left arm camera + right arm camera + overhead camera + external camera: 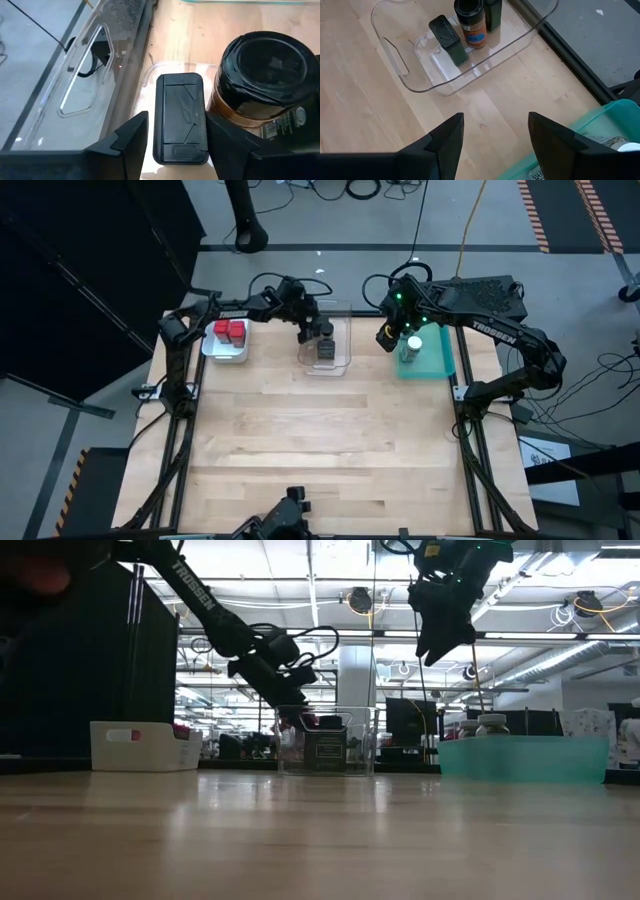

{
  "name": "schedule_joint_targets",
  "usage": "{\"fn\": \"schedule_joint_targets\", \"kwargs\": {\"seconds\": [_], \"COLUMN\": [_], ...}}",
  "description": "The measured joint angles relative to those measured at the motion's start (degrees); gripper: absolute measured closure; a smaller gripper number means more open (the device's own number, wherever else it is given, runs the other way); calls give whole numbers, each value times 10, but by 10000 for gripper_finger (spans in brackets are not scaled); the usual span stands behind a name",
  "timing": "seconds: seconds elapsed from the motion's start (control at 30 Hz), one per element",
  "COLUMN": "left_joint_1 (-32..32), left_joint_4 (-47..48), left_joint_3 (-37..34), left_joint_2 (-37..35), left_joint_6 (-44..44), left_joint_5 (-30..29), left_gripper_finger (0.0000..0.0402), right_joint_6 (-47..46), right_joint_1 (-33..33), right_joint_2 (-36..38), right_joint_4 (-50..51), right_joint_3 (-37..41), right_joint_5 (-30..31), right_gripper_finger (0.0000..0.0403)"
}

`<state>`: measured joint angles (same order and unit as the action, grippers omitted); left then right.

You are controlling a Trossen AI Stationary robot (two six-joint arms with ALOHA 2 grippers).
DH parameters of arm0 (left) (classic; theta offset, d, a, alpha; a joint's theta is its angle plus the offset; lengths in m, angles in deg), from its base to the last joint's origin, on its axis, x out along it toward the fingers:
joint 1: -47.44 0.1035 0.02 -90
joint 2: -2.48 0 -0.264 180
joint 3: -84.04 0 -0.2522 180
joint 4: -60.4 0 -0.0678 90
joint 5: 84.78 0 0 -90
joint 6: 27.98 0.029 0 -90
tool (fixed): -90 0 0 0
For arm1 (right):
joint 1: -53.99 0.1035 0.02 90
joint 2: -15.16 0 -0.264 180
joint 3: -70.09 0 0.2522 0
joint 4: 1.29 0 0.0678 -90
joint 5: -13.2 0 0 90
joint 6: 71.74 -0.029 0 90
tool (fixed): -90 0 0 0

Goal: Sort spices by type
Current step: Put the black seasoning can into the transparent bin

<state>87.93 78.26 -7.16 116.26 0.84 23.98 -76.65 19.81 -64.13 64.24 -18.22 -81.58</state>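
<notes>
Bench [320,440] surface nearest the viewer is bare light wood; all trays sit in a row along the far edge.

White tray [222,348], far left: holds the two red tins [229,331], side by side and touching.

Clear tray [330,352], centre: holds a flat-topped black rectangular container [181,117] and, just beside it, a round jar with a black cap [265,65] and an orange-brown label band. The label print cannot be read. In the right wrist view a third dark container [493,14] stands behind the round jar. The left gripper [305,330] reaches down into this tray. Its fingers [129,142] stand on either side of the black rectangular container with a visible gap only on the left side, so they are released and not clamping it. The container stands upright on the tray floor.

Teal tray [436,355], far right: holds a clear jar with a white round cap [411,346]. In the low view two jar tops show above the teal wall [525,758]. The right gripper [388,335] hangs above the bench between the clear tray and the teal tray. Its fingers [445,145] are spread apart with nothing between them.

Readable writing: "TROSSEN" in white capitals on the right arm [495,330] in the high view, and on the left arm [195,585] in the low view.
</notes>
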Motion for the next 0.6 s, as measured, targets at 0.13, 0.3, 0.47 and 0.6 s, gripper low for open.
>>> {"fn": "schedule_joint_targets", "kwargs": {"seconds": [0.13,0.3,0.47,0.6], "left_joint_1": [-7,-9,-9,-9], "left_joint_4": [-6,-6,-8,17], "left_joint_3": [0,1,1,1], "left_joint_2": [-17,-45,-73,-81], "left_joint_6": [0,-14,-41,-77], "left_joint_5": [-40,-82,-83,-77], "left_gripper_finger": [210,209,209,213], "right_joint_6": [0,2,7,10], "right_joint_1": [0,0,0,0], "right_joint_2": [0,0,0,0], "right_joint_4": [0,-1,-2,-6], "right_joint_3": [0,0,0,0], "right_joint_5": [2,3,3,3], "right_gripper_finger": [200,200,200,200]}}
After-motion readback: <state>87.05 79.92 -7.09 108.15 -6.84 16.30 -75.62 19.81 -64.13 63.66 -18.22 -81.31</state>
